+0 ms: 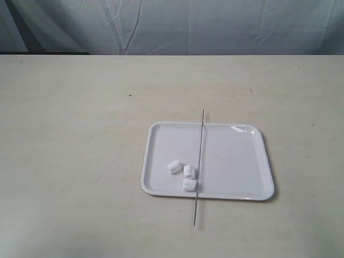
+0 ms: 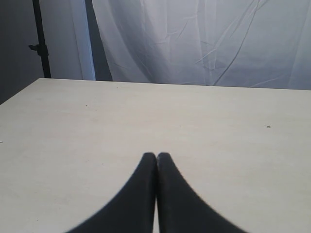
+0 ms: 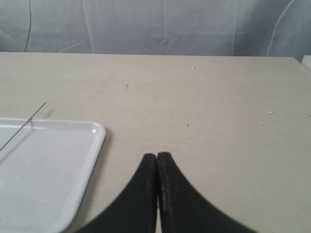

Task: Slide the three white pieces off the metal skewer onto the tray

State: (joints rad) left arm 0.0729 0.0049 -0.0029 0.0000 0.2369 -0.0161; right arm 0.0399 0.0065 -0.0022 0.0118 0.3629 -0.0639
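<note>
Pale tabletop [image 1: 70, 161] stretches under the left end effector [image 2: 156, 156] and right end effector [image 3: 157, 155], each with fingers pressed together, empty. The three white pieces [image 1: 190, 172] lie loose in the tray's [image 1: 236, 161] near part, just beside the metal skewer [image 1: 200, 161], which crosses both rims. A wrinkled grey curtain [image 1: 215, 27] hangs behind.

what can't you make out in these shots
Exterior view: holes in the pieces, too small; whether the skewer touches them, too fine.
Right wrist view: most of the tray cut off by the edge, pieces out of frame.
Left wrist view: tray out of frame.
</note>
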